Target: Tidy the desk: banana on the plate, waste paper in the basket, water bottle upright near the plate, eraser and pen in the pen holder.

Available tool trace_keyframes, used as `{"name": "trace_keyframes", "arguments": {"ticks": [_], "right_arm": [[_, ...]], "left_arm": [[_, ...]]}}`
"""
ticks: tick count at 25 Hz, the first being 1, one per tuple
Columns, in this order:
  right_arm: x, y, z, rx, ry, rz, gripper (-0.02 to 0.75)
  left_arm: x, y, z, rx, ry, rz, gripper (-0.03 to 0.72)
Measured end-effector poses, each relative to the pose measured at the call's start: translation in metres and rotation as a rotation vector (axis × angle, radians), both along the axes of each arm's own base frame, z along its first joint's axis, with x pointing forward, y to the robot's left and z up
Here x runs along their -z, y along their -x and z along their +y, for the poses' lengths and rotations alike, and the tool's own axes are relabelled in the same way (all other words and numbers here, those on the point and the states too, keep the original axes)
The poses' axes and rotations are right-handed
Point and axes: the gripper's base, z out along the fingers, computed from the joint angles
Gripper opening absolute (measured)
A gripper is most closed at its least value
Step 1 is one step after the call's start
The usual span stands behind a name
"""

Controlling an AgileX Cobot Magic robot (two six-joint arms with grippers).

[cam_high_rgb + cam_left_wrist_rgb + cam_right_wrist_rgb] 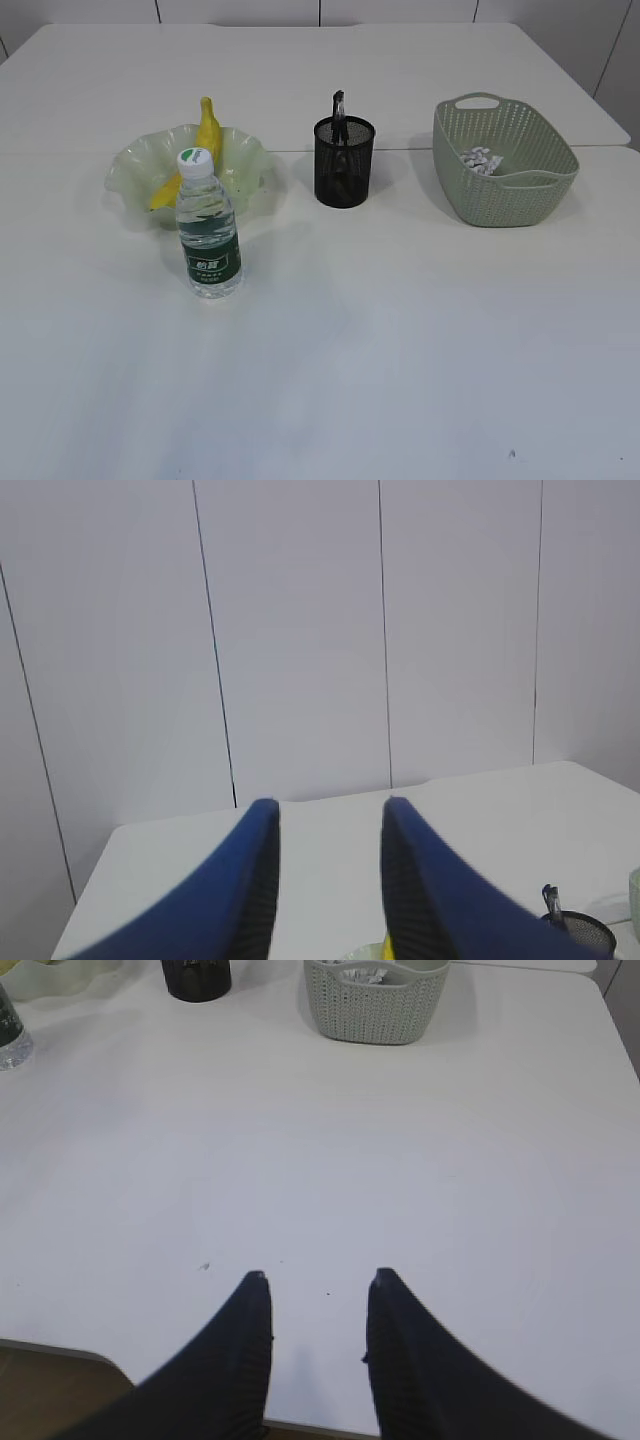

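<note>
The banana (pixel 207 135) lies in the pale-green plate (pixel 128 172) at the back left of the desk (pixel 420 340). Just in front of the plate the water bottle (pixel 209 226) stands upright. The black pen holder (pixel 344 162) has the pen (pixel 338 106) sticking out of it. Waste paper (pixel 482 160) lies inside the basket (pixel 520 190). The eraser is out of view. My left gripper (pixel 330 805) is open and empty, raised and facing the wall. Over the desk's near edge my right gripper (pixel 318 1276) is open and empty. Neither gripper shows in the exterior view.
The right wrist view shows the basket (pixel 375 1005), pen holder (pixel 197 978) and bottle (pixel 10 1040) far ahead across bare white desk. The desk's near edge (pixel 60 1350) runs just under the right fingers. A panelled wall stands behind the desk.
</note>
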Motion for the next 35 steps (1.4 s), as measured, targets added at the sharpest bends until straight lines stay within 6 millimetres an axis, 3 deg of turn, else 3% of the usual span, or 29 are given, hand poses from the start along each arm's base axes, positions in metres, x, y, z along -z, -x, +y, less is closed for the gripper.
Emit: {"name": "trace_keyframes", "arguments": {"ticks": [7, 13, 30, 35], "right_arm": [[0.000, 0.000, 0.000, 0.000, 0.000, 0.000, 0.241], [0.000, 0.000, 0.000, 0.000, 0.000, 0.000, 0.241], [0.000, 0.000, 0.000, 0.000, 0.000, 0.000, 0.241], [0.000, 0.000, 0.000, 0.001, 0.001, 0.000, 0.241]], "left_arm": [[0.000, 0.000, 0.000, 0.005, 0.038, 0.004, 0.240], [0.011, -0.003, -0.001, 0.003, 0.068, 0.021, 0.240], [0.002, -0.001, -0.007, 0.071, 0.091, -0.092, 0.240], [0.011, -0.003, -0.009, 0.089, 0.098, -0.068, 0.240]]}}
